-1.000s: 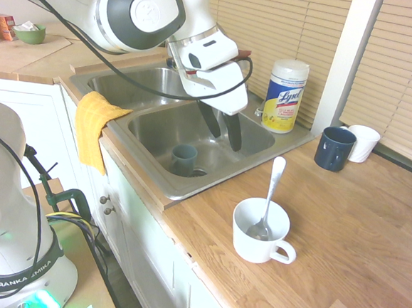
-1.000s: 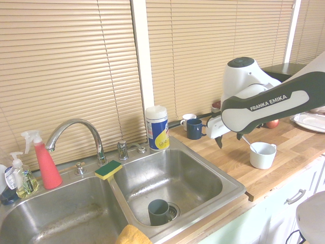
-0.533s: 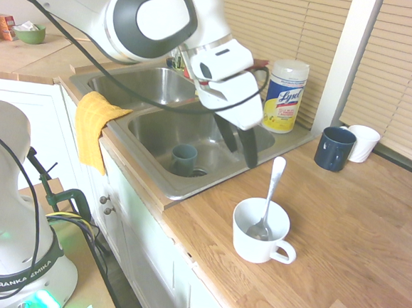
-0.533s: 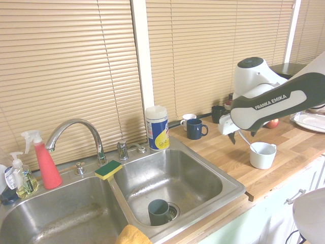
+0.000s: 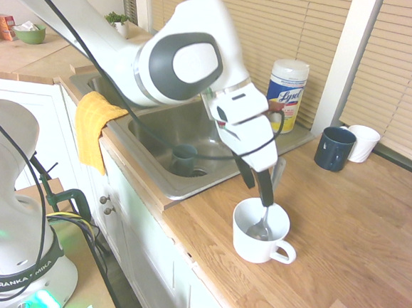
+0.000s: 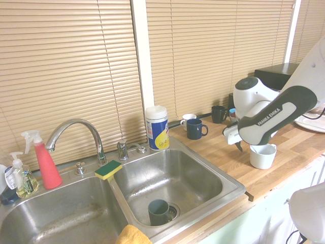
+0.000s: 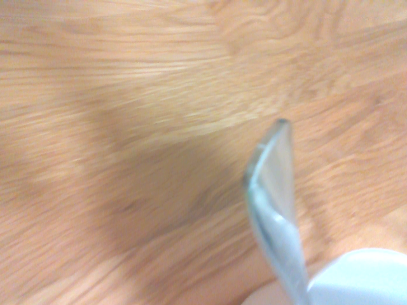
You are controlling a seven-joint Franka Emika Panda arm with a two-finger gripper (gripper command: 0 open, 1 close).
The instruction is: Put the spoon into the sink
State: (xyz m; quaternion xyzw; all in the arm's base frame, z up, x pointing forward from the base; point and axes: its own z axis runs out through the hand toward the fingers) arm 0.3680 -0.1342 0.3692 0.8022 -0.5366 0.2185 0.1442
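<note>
The spoon (image 5: 279, 167) stands in a white mug (image 5: 258, 233) on the wooden counter, its bowl down in the mug and its handle leaning up toward the window. My gripper (image 5: 259, 193) is open just above the mug's rim. Its dark fingers (image 5: 266, 191) are right at the handle on the sink side, and I cannot tell if they touch it. The wrist view shows the spoon handle (image 7: 275, 190) close up over the wood, with the mug rim (image 7: 362, 279) below it. In the second exterior view my gripper (image 6: 238, 146) covers the spoon. The sink (image 5: 142, 172) lies left of the mug.
A grey-blue cup (image 5: 184, 159) stands in the near basin by the drain. A yellow cloth (image 5: 94, 127) hangs over the sink's front. A Lysol canister (image 5: 285, 96), a navy mug (image 5: 333, 148) and a white mug (image 5: 364, 143) line the window side. Tap (image 6: 76, 132) and sponge (image 6: 108, 169) sit behind the basins.
The arm has swung from above the sink basin over to the white mug and come down. The open fingers now reach the spoon handle. The spoon has not moved.
</note>
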